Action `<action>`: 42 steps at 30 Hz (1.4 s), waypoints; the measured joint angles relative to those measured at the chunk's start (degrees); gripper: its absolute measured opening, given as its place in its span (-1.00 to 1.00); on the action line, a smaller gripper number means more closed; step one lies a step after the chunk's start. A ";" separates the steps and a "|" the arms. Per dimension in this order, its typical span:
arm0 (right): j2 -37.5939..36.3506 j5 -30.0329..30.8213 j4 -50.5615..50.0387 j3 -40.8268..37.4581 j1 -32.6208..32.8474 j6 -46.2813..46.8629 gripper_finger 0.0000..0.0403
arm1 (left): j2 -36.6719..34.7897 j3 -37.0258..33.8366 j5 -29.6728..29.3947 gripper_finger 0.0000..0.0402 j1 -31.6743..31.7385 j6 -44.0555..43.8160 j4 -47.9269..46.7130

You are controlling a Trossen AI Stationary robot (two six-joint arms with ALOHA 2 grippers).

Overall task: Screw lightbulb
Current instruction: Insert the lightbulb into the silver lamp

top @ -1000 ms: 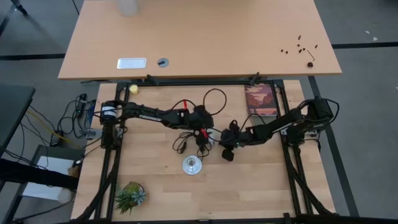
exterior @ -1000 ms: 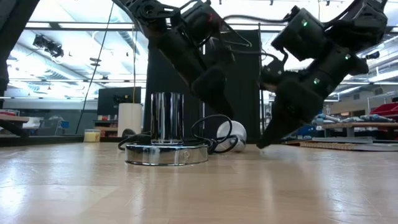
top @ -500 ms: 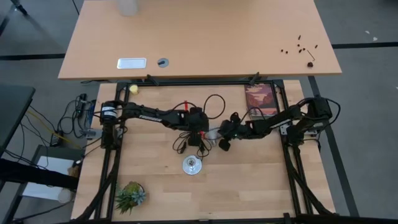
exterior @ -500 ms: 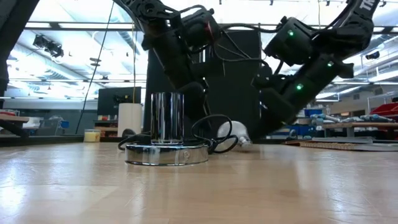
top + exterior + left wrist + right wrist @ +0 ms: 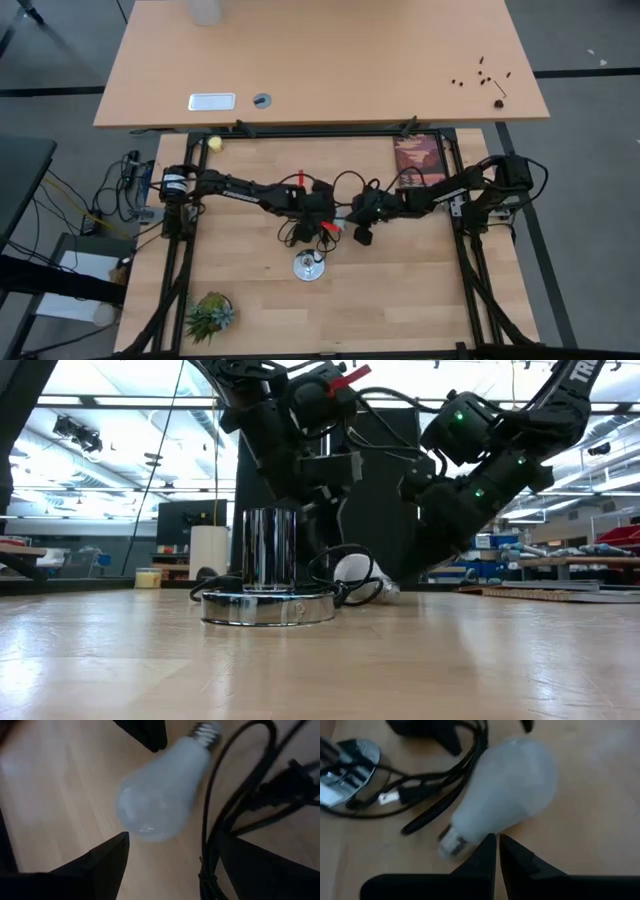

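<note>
The pale slatted wooden table (image 5: 250, 310) carries everything, and both dark arms have met over its middle. Between them, nearer the near edge than the far one, lies a shiny round metal socket base with an upright chrome collar (image 5: 268, 592), its black cord (image 5: 212, 815) looped in a tangle behind it. Just beyond that tangle the small white frosted lightbulb (image 5: 159, 795) rests on its side on the wood, silvery screw base pointing away from the left arm.

To my eye this is the pick-up stage: the bulb is not yet lifted, let alone threaded. The next move calls for one gripper to close on the glass without snagging the cord, then stand the bulb upright over the collar.

The left gripper (image 5: 170, 865) hovers right over the bulb with its fingers spread wide, holding nothing; the cord lies beside one finger. The right gripper (image 5: 497, 851) comes in from the opposite side, fingers pressed nearly together, tips just short of the bulb's neck, gripping nothing.
</note>
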 joint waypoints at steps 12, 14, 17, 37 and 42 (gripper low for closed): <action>0.00 -0.12 3.14 0.00 0.37 -0.69 -0.85 | -0.01 -0.84 -1.46 0.54 1.61 2.94 5.45; 0.00 -0.15 3.69 0.00 0.37 -1.01 -0.86 | 0.00 -1.25 0.54 0.54 1.67 2.90 4.46; 0.00 -0.45 2.73 0.00 0.37 2.24 -0.85 | -0.02 -1.42 0.82 0.54 1.55 1.67 4.45; 0.01 2.21 5.25 0.00 -4.15 2.86 -0.88 | -0.02 -1.44 1.46 0.54 2.53 -9.20 2.53; 0.04 1.48 6.41 0.00 -5.46 -1.57 -0.87 | -0.02 -1.44 3.05 0.54 4.00 -10.60 1.71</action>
